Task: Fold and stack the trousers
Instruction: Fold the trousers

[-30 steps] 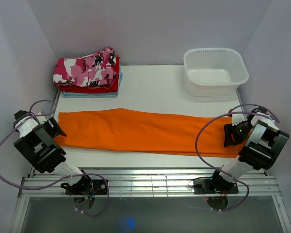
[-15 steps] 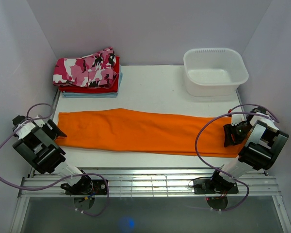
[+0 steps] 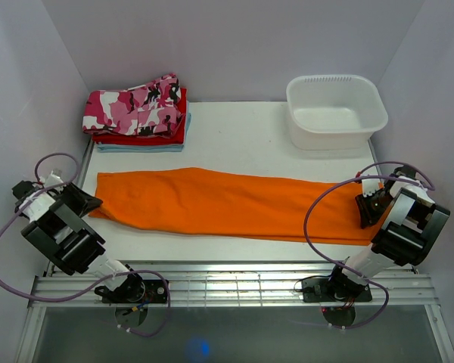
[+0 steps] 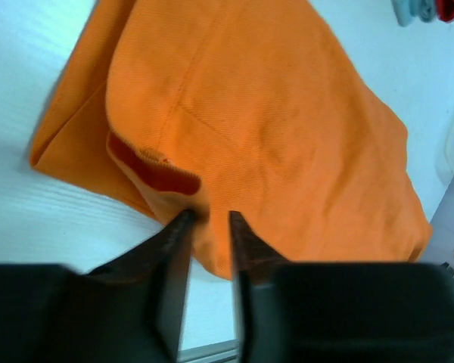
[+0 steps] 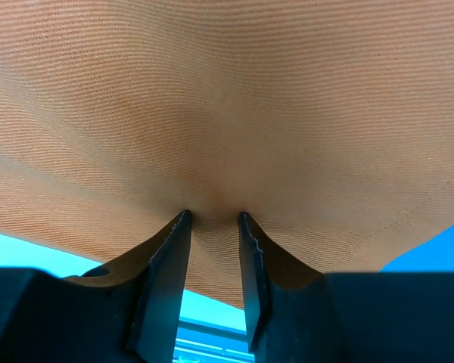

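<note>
One trousers [image 3: 227,204]; one white tub [image 3: 334,138]; three stacked garments [image 3: 136,113].

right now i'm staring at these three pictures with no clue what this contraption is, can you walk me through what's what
These are two robot arms bolted at the near edge of a white table. The wide picture comes from a camera above and behind them. The two close-ups come from a camera on each wrist, so the dark prongs at the bottom of each are that arm's own tool. Long orange trousers lie stretched across the table. The left tool is closing over one end and the right tool is at the other, with cloth bunched between the prongs. At the back sit a white tub and a folded pile with a pink camouflage garment on a red garment.
</note>
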